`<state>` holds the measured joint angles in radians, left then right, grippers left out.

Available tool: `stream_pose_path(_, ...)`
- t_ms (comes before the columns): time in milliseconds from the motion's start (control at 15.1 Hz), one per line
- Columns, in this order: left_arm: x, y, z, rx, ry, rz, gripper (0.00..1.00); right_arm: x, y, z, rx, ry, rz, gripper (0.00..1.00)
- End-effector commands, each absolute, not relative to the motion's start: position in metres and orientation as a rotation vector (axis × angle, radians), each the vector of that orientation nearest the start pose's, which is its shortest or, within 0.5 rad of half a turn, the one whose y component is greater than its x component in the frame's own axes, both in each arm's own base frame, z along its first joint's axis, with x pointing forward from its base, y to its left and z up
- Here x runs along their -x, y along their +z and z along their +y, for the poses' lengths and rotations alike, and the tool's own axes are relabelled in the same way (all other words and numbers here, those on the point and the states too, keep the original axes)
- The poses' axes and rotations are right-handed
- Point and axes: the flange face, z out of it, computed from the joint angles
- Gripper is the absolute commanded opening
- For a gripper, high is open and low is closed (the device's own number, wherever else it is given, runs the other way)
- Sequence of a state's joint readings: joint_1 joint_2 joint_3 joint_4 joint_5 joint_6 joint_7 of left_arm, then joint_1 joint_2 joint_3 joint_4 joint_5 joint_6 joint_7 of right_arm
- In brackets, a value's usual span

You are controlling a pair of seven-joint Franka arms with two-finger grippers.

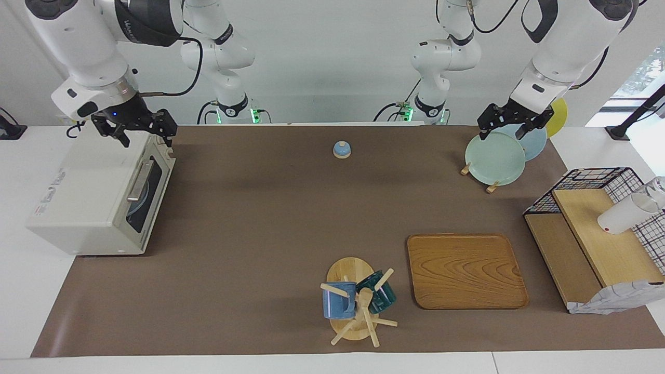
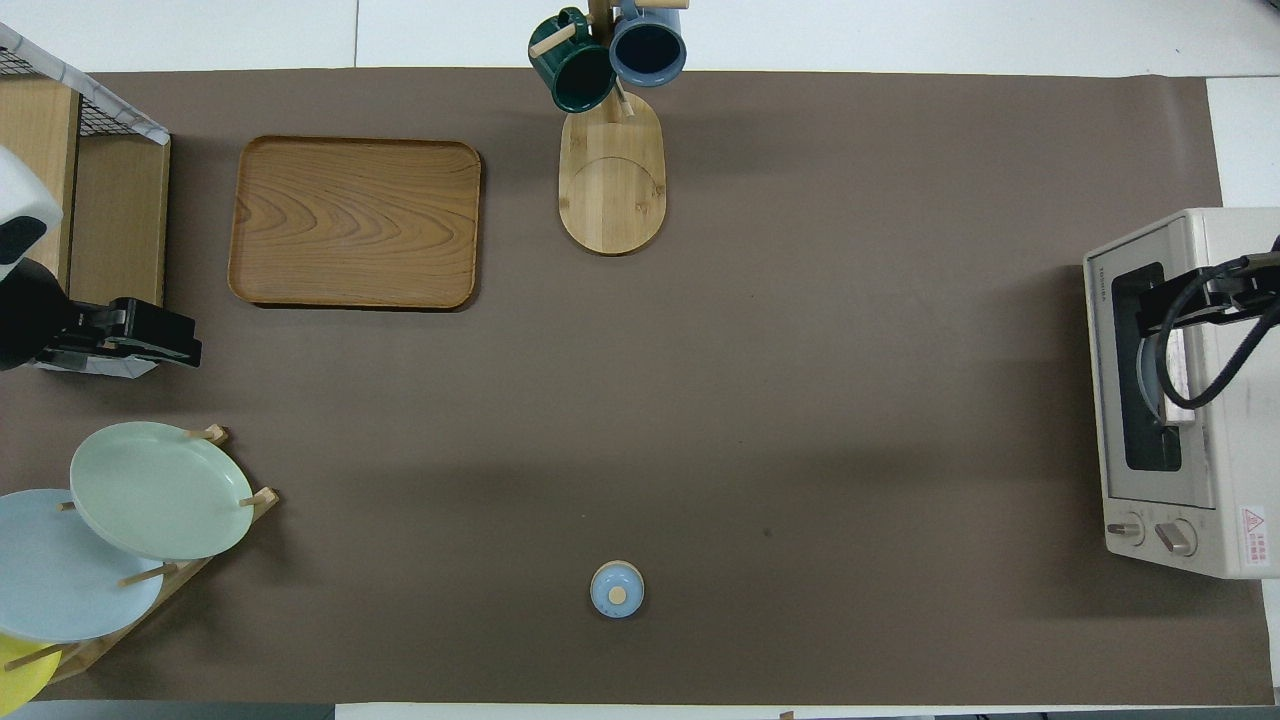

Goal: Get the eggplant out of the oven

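oven (image 1: pixel 98 197) door shut | R gripper (image 1: pixel 136 136) over it (open)

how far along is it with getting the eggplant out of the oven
Nothing looks done yet: the oven door is shut and no eggplant can be seen anywhere. In hand: the right tool hangs open over the oven's top edge above the door, holding nothing. The left tool waits open over the plate rack. Left to do: open the door, pull the eggplant out and set it down.
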<state>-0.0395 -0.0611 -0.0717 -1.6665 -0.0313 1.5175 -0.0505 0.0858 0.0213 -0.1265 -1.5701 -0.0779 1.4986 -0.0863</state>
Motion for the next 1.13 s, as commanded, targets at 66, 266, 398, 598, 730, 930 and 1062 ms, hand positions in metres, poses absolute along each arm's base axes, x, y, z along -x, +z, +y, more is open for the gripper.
stream_pose_path(66, -0.524, 0.611, -0.061, 3.164, 0.152, 0.086, 1.0, -0.554, 0.61, -0.033, 3.181, 0.128, -0.088, 1.0)
stream_pose_path(266, -0.523, 0.611, -0.061, 3.164, 0.155, 0.086, 1.0, -0.552, 0.606, -0.023, 3.185, 0.145, -0.113, 1.0)
stream_pose_path(398, -0.523, 0.612, -0.061, 3.164, 0.152, 0.086, 1.0, -0.55, 0.603, -0.029, 3.174, 0.15, -0.143, 0.95)
stream_pose_path(598, -0.524, 0.611, -0.061, 3.164, 0.152, 0.086, 1.0, -0.545, 0.589, -0.034, 3.168, 0.133, -0.168, 0.0)
stream_pose_path(730, -0.524, 0.611, -0.061, 3.164, 0.152, 0.086, 1.0, -0.54, 0.574, -0.04, 3.169, 0.087, -0.151, 0.0)
stream_pose_path(930, -0.524, 0.611, -0.061, 3.164, 0.152, 0.086, 1.0, -0.538, 0.528, -0.059, 3.176, 0.028, -0.105, 0.0)
stream_pose_path(1062, -0.524, 0.611, -0.061, 3.164, 0.152, 0.086, 1.0, -0.54, 0.514, -0.078, 3.201, 0.034, -0.074, 0.0)
